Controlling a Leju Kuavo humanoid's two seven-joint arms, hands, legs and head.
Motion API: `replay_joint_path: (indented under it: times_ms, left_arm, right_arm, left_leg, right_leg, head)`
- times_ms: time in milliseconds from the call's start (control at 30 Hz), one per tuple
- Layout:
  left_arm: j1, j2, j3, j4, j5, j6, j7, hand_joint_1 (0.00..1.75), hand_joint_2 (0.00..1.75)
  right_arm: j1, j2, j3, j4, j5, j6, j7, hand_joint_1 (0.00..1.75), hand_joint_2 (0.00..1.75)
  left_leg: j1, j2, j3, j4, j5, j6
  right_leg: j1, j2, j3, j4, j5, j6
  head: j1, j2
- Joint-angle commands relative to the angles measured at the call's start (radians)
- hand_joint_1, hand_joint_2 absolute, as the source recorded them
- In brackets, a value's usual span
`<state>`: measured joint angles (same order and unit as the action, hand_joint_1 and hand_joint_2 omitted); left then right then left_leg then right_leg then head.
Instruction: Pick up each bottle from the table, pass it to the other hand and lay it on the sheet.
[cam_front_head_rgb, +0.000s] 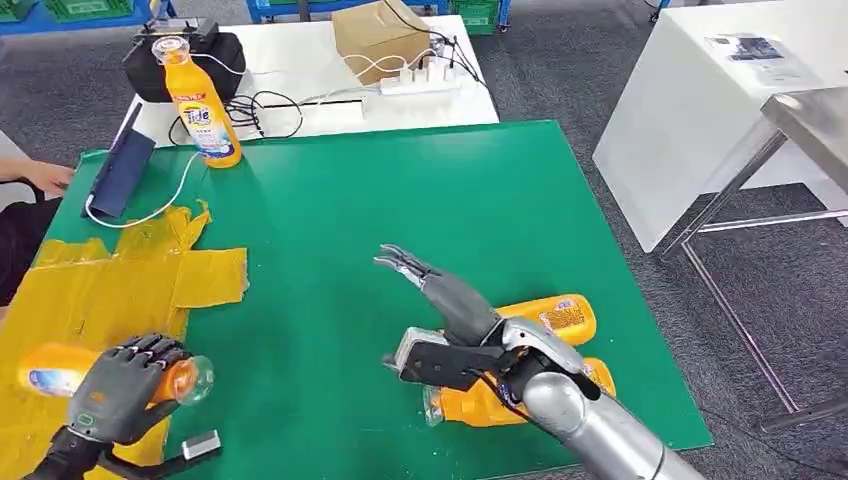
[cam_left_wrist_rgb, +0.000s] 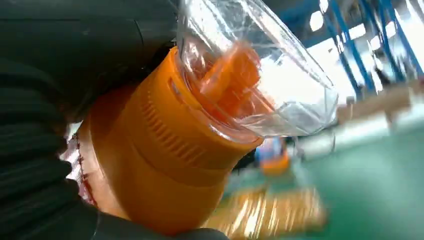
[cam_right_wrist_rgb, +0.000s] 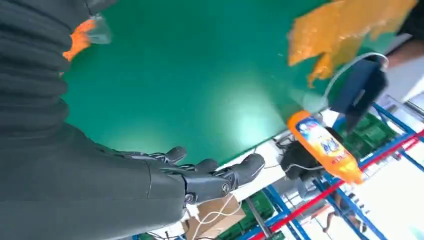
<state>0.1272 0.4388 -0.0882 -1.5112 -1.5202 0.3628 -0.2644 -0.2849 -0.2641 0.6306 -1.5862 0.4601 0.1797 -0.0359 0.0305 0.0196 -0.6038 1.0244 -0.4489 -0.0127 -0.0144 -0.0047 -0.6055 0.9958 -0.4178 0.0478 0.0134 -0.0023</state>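
the left hand (cam_front_head_rgb: 125, 385) grips a bottle (cam_front_head_rgb: 60, 368) around its neck end, clear cap (cam_left_wrist_rgb: 260, 85) poking out toward the table's middle. the bottle's long axis lies flat, nearly level with the yellow sheet (cam_front_head_rgb: 110, 290) right under it, so laying it down looks like a short drop. the right hand (cam_front_head_rgb: 440, 300) is spread wide and holds nothing, with 2 bottles (cam_front_head_rgb: 560, 318) lying just beneath its arm.
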Motion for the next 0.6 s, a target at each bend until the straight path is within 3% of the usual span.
replay_joint_path:
  times_ms: [33,67,100,133,200,333,367,433,600]
  left_arm:
    - [-0.032,0.086,-0.114,0.371,0.027,0.033,0.032,1.75,1.75]
    - [-0.032,0.087,-0.115,0.380,0.046,0.021,0.041,1.75,1.75]
    - [-0.035,0.090,-0.121,0.388,0.038,0.009,0.058,1.05,1.75]
    - [-0.037,0.088,-0.123,0.399,0.058,-0.012,0.059,0.00,1.75]
    - [-0.031,0.125,-0.141,0.399,0.113,-0.018,0.017,0.00,1.75]
    - [-0.022,0.139,-0.141,0.383,0.150,-0.012,0.005,0.00,1.75]
    - [-0.024,0.108,-0.120,0.383,0.182,-0.009,0.014,0.00,0.00]
    - [-0.006,0.074,-0.098,0.338,0.256,0.012,-0.033,0.00,0.00]
    - [0.000,0.067,-0.097,0.320,0.256,0.009,-0.033,0.00,0.00]
  right_arm:
    - [0.226,-0.213,0.043,-0.128,0.109,-0.066,-0.047,0.00,1.75]
    - [0.276,-0.238,0.031,-0.154,0.128,-0.079,-0.048,0.00,1.75]
    - [0.305,-0.252,0.020,-0.168,0.141,-0.084,-0.044,0.00,1.75]
    - [0.345,-0.283,0.008,-0.191,0.157,-0.076,-0.038,0.00,1.75]
    - [0.404,-0.338,-0.027,-0.215,0.138,-0.070,-0.038,0.00,1.75]
    - [0.401,-0.344,-0.043,-0.214,0.134,-0.051,-0.043,0.00,1.75]
    - [0.420,-0.353,-0.050,-0.220,0.130,-0.049,-0.026,0.00,1.75]
    - [0.469,-0.393,-0.050,-0.248,0.137,-0.071,0.003,0.00,1.75]
    - [0.489,-0.404,-0.050,-0.256,0.139,-0.086,0.005,0.00,1.75]
  left_leg:
    - [-0.001,-0.005,0.005,-0.003,0.000,0.002]
    - [-0.001,-0.007,0.008,-0.005,-0.001,0.003]
    - [-0.001,-0.006,0.005,-0.003,-0.001,0.002]
    - [-0.002,-0.007,0.008,-0.004,-0.002,0.003]
    - [-0.002,-0.008,0.005,-0.003,-0.002,0.002]
    - [-0.003,-0.005,0.004,-0.002,-0.005,0.001]
    - [-0.002,-0.004,0.003,-0.002,-0.006,0.000]
    - [-0.003,-0.002,0.005,-0.003,-0.006,0.000]
    - [-0.003,-0.004,0.011,-0.004,-0.005,0.002]
  right_leg:
    - [0.000,-0.004,0.006,-0.003,-0.002,-0.001]
    - [-0.001,-0.006,0.009,-0.004,-0.003,-0.001]
    - [-0.001,-0.005,0.007,-0.003,-0.003,-0.001]
    - [-0.001,-0.006,0.010,-0.004,-0.004,-0.001]
    - [-0.002,-0.006,0.008,-0.002,-0.004,-0.001]
    - [-0.003,-0.001,0.006,-0.001,-0.005,0.001]
    - [-0.003,0.000,0.005,-0.001,-0.004,0.001]
    - [-0.003,0.000,0.007,-0.001,-0.004,0.000]
    - [-0.003,-0.002,0.010,-0.003,-0.005,0.000]
  head:
    - [0.000,0.000]
    - [0.000,0.000]
    - [0.000,0.000]
    - [0.000,0.000]
    - [0.000,0.000]
    - [0.000,0.000]
    - [0.000,0.000]
    - [0.000,0.000]
    - [-0.001,0.000]
